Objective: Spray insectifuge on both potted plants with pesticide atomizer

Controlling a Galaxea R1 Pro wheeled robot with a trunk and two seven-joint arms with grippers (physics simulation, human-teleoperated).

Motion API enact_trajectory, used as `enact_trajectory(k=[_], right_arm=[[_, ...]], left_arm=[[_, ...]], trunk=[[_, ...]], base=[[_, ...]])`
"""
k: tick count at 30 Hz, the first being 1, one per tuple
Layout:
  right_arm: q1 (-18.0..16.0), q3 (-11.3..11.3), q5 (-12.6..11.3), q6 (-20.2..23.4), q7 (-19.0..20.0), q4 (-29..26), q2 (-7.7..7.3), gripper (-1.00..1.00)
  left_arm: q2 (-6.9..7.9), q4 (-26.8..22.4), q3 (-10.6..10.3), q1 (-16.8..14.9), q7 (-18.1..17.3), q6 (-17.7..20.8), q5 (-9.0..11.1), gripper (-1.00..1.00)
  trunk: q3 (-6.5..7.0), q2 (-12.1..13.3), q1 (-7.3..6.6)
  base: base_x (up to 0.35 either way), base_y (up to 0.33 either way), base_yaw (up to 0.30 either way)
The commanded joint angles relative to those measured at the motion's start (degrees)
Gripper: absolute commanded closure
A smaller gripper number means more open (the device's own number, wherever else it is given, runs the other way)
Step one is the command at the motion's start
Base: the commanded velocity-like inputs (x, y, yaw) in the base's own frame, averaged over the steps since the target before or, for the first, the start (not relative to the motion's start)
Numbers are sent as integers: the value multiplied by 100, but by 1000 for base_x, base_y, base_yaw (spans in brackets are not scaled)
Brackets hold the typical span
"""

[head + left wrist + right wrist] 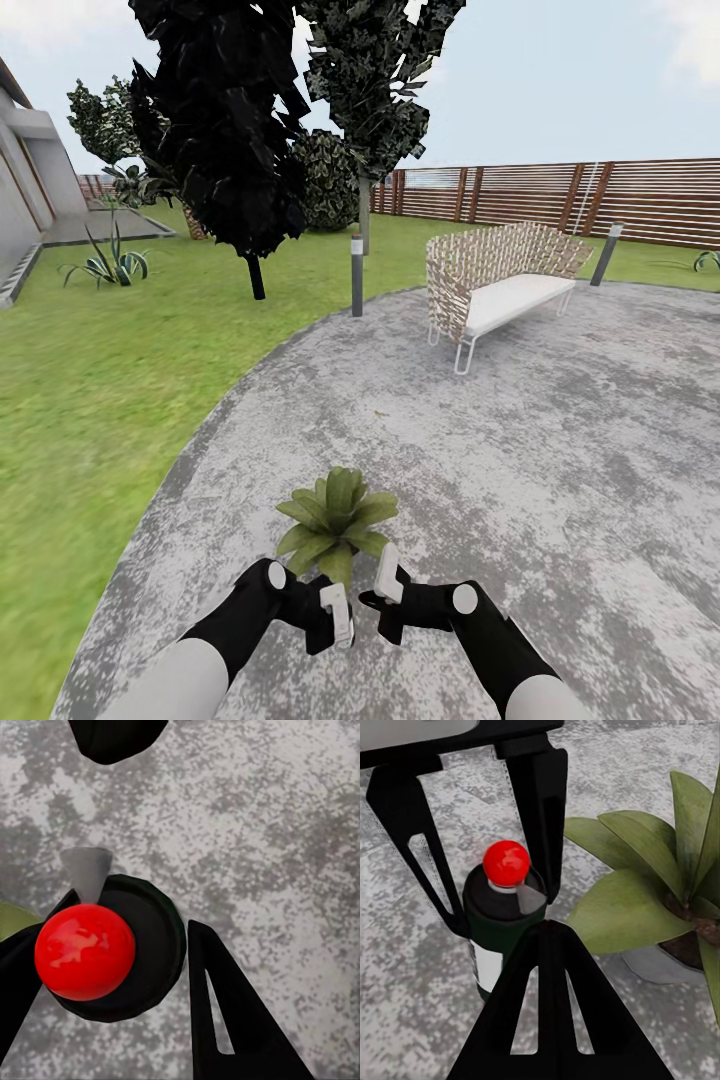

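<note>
Looking down past both arms, I see my left hand pinching the spray bottle by its neck, red cap up, over the stone patio. My right hand sits just beside it; it is closed and empty. A potted plant stands just beyond both hands.

I can't read any text; the white label band on the pesticide atomizer looks blank.
</note>
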Motion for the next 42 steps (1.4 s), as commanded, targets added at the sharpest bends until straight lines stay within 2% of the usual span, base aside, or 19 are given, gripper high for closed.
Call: enact_trajectory(k=[1,17,42], right_arm=[[-2,-6,48,-29,5,-7,2,100],[-2,1,48,-29,5,-7,6,100],[-2,3,48,-29,5,-7,9,100]], left_arm=[[-3,-7,1,-1,-10,-11,-34,100],[-109,-5,11,0,14,-74,-15,100],[-156,11,12,0,14,-83,14,100]], trunk=[[-5,-2,-1],[-5,-2,-1],[-5,-2,-1]], base=[[0,0,0],[0,0,0],[0,0,0]])
